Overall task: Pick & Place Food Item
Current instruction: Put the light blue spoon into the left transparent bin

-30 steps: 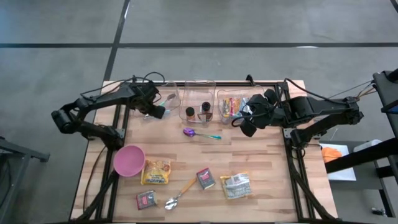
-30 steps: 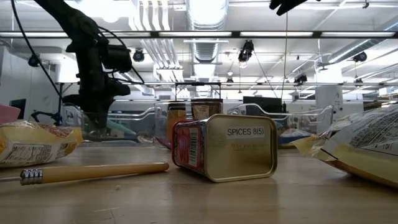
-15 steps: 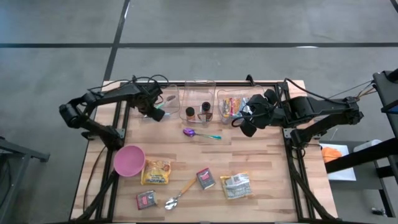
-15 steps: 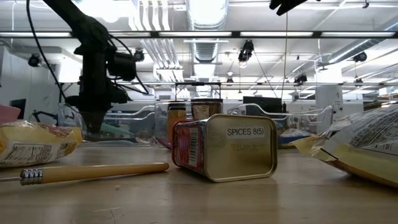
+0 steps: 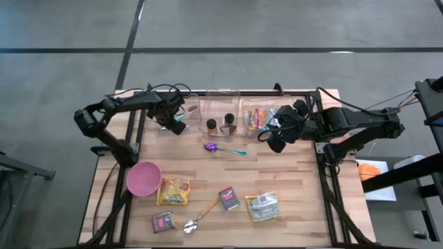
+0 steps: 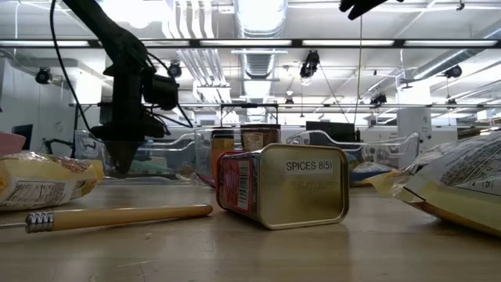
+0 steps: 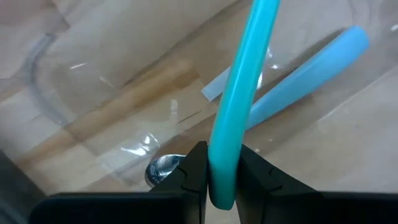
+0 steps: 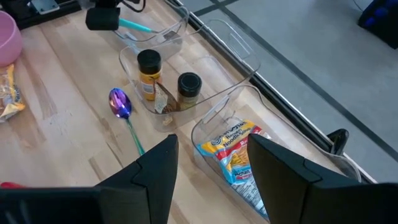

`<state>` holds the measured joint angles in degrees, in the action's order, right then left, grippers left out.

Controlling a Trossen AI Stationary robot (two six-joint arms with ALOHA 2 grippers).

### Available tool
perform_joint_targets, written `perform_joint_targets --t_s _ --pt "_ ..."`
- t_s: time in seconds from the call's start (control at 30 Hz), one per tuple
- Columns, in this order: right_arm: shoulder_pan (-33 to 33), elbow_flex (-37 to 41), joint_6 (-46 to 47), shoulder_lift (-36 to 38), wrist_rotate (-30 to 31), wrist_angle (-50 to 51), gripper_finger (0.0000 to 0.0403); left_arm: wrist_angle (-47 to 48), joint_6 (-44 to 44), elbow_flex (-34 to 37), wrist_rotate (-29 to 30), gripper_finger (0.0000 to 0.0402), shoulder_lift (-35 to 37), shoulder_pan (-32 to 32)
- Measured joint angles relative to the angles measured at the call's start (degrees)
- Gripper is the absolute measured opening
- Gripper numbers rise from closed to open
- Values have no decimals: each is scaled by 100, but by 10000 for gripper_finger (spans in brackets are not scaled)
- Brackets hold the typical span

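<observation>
The left gripper (image 7: 222,180) is clenched on a slim teal plastic utensil handle (image 7: 239,106), held over the clear plastic bin (image 5: 188,108) at the table's far left. The right gripper (image 5: 273,135), fingers parted and empty, hangs beside the clear bin holding a yellow snack packet (image 8: 239,152).

Bright, even overhead light; soft shadows, some glare and blur.

Lit from long white ceiling tube lamps (image 6: 258,16), blown out to glare in the low view. Faint, soft shadows on the pale wooden slatted table (image 5: 291,173). Sharp on the red-and-gold spice tin (image 6: 283,185); blurred on the near crinkled snack bag (image 6: 458,192). Bright glints on the clear plastic bin (image 7: 93,112); out of focus along the turquoise plastic handle (image 7: 239,99).
</observation>
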<state>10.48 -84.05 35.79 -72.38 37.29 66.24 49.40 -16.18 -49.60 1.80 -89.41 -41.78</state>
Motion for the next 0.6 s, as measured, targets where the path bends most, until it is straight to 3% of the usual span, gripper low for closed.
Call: perform_joint_targets --t_s 0.6 --pt "0 0 2 -2 -98 -2 189 -36 186 -4 -34 67 -264 -23"
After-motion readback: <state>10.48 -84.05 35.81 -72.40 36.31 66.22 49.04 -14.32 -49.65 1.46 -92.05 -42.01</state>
